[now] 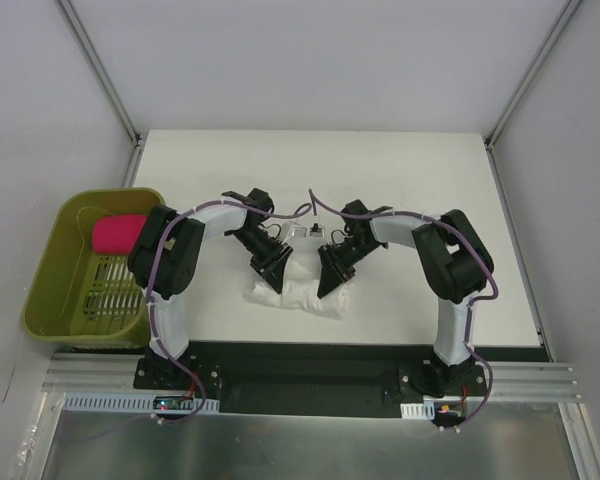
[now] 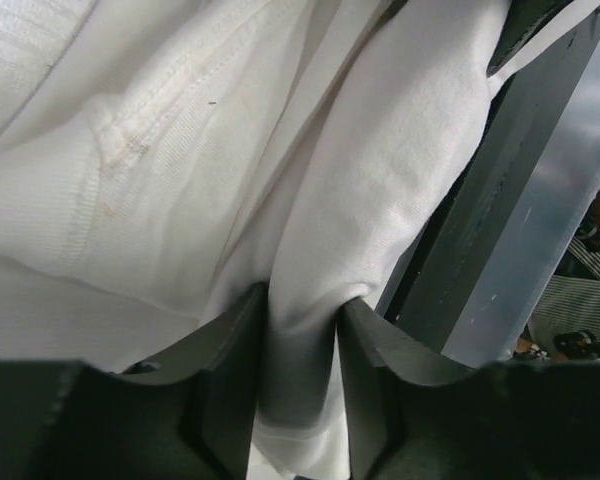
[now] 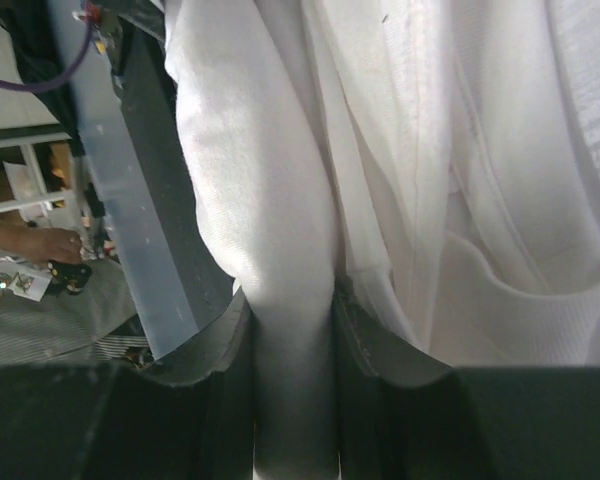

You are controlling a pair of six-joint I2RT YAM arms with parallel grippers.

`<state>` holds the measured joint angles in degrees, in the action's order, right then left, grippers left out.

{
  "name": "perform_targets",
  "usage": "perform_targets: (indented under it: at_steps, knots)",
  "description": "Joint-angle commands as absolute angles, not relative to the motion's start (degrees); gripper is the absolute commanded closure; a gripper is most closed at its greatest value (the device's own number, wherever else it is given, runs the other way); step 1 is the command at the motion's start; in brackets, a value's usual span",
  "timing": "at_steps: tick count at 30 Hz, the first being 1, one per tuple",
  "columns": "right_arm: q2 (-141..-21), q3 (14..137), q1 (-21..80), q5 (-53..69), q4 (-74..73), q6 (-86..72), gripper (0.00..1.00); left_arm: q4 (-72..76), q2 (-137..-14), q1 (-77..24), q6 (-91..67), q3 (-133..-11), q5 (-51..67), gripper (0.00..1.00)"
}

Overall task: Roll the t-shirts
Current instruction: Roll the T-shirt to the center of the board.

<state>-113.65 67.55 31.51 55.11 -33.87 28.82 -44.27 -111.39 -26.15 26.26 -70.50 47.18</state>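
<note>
Most of the frame is filled by a white soft cotton t-shirt [image 3: 460, 150], bunched in long vertical folds. Stitched seams are seen at upper centre and at right. One thick fold is pinched at bottom centre by the right gripper [image 3: 292, 298], its dark jaws pressed against the cloth on both sides. At left a grey metal strip [image 3: 130, 200] is seen running diagonally, with a purple cable [image 3: 40, 82] above it.
</note>
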Motion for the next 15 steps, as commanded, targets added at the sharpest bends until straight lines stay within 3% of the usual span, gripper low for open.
perform_targets:
  at_steps: [1, 5, 8, 9, 12, 13, 14, 15]
  knots:
    - [-116.3, 63.7, 30.9, 46.0, -19.3, 26.7, 0.99, -41.8, -108.6, -25.3, 27.1, -71.1, 45.3, 0.59]
    - [-115.8, 63.2, 30.2, 46.1, -18.7, 26.0, 0.99, -37.7, -97.3, -25.2, 29.5, -66.9, 42.5, 0.5]
    - [-114.7, 62.7, 29.8, 46.6, -18.7, 26.1, 0.99, -33.2, -84.7, -26.2, 29.3, -63.1, 36.4, 0.49]
    - [-114.4, 62.8, 29.5, 46.8, -18.9, 26.0, 0.99, -27.7, -80.7, -29.1, 28.9, -60.8, 26.5, 0.51]
    - [-116.8, 65.1, 28.7, 44.7, -19.9, 23.7, 0.99, -15.1, -66.2, -34.7, 31.7, -57.9, 11.4, 0.47]
    - [-118.2, 66.3, 28.5, 44.0, -21.8, 21.7, 0.99, -14.2, -62.7, -37.2, 31.0, -58.6, 9.3, 0.41]
    - [-119.4, 69.3, 28.3, 44.2, -23.2, 21.5, 0.99, -14.5, -62.3, -37.9, 29.2, -59.9, 8.3, 0.25]
    - [-120.6, 70.5, 27.7, 44.7, -24.7, 21.7, 0.99, -17.4, -62.7, -38.3, 26.9, -63.4, 9.0, 0.01]
